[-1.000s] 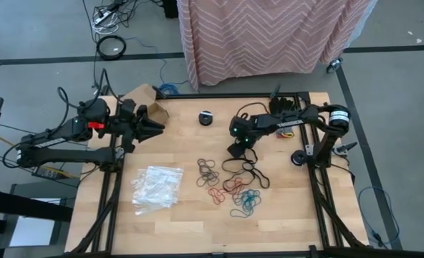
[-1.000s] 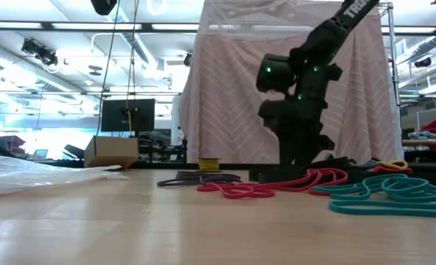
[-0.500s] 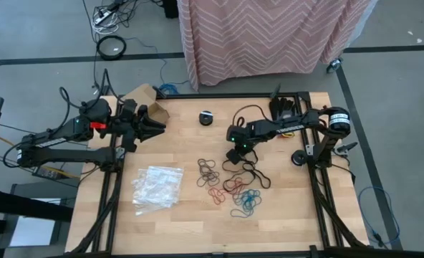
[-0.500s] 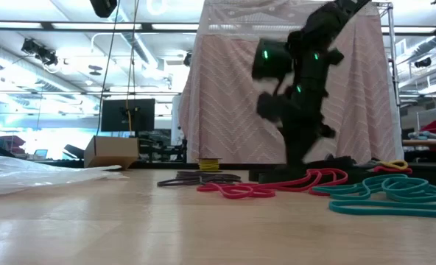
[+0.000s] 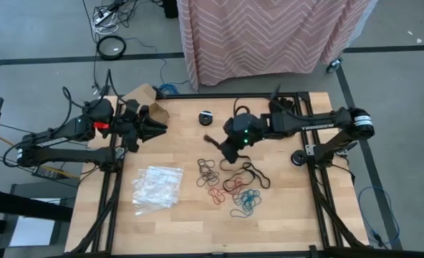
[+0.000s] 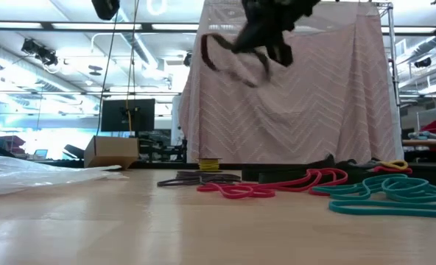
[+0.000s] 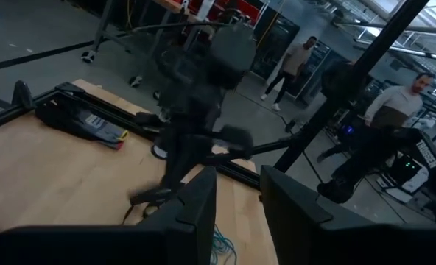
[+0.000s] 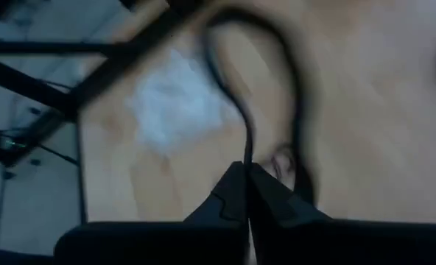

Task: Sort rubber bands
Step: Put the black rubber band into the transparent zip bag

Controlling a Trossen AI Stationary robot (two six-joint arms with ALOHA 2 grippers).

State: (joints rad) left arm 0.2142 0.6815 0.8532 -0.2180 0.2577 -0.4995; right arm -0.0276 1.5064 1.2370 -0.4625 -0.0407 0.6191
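Rubber bands lie in groups mid-table: black ones (image 5: 246, 172), brown ones (image 5: 208, 170), red ones (image 5: 218, 193) and teal ones (image 5: 246, 203). My right gripper (image 5: 225, 148) is high above them, slanting down, shut on one black band (image 6: 229, 53). That band shows as a loop in the right wrist view (image 8: 256, 81). My left gripper (image 5: 159, 127) waits open at the table's far left, pointing level, with nothing between its fingers (image 7: 236, 210). My right gripper pinches one black band between its two fingertips at a single spot on the loop (image 8: 247, 158). The fingers slant down from the table's right. The band hangs slack in loops beside and below the fingers (image 6: 212, 55), lifted well clear of the table.
Clear plastic bags (image 5: 157, 186) lie at the near left, seen also in the low view (image 6: 34, 175). A small black disc (image 5: 206, 118) sits at the far middle. A cardboard box (image 5: 142, 95) stands at the far left corner. People stand in the room beyond (image 7: 395, 110).
My right gripper has risen steeply from the heap of black bands and drifted a little toward the table's left edge, tipping less steeply downward. One black band has come up with it and now hangs clear of the table. The other bands lie as before.
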